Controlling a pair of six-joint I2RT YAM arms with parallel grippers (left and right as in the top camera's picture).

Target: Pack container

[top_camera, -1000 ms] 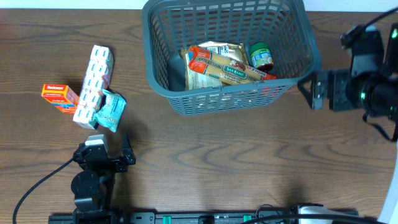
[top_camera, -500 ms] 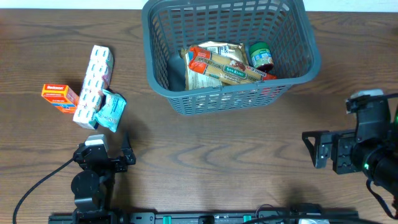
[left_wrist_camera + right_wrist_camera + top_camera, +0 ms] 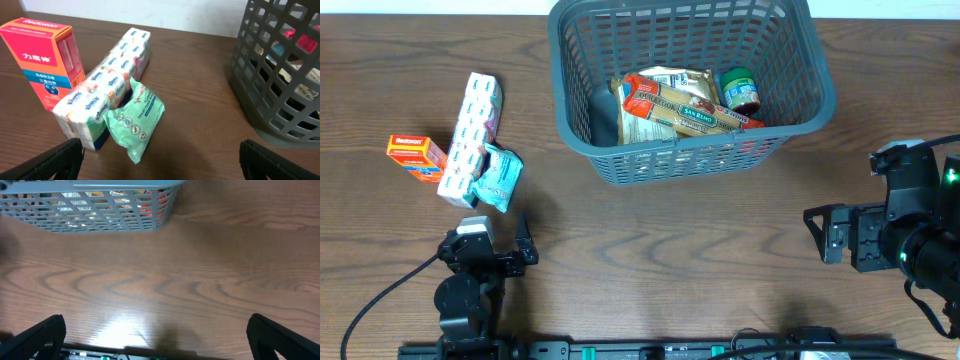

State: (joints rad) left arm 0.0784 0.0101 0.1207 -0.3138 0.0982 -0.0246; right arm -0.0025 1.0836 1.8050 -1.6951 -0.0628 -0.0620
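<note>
The container [image 3: 692, 160], a dark grey slotted basket, stands at the back middle of the table and also shows at the right of the left wrist view [image 3: 272, 95] and along the top of the right wrist view [image 3: 90, 215]. Inside lie a pasta bag [image 3: 670, 105], an orange packet [image 3: 690, 115] and a green-lidded jar [image 3: 740, 90]. My left gripper [image 3: 488, 248] [image 3: 162, 167] is open and empty, low at the front left, facing the loose groceries. My right gripper [image 3: 823, 235] [image 3: 157, 342] is open and empty over bare table, in front of the basket's right corner.
Left of the basket lie an orange box [image 3: 417, 156] [image 3: 45, 60], a long tissue pack [image 3: 470, 138] [image 3: 107, 90] and a green wipes pack [image 3: 502, 177] [image 3: 136, 120], close together. A black rail [image 3: 640, 350] runs along the table's front edge.
My right arm has come away from beside the basket's right wall and moved toward the table's front; it has barely shifted in the last half second. The left arm has not moved.
</note>
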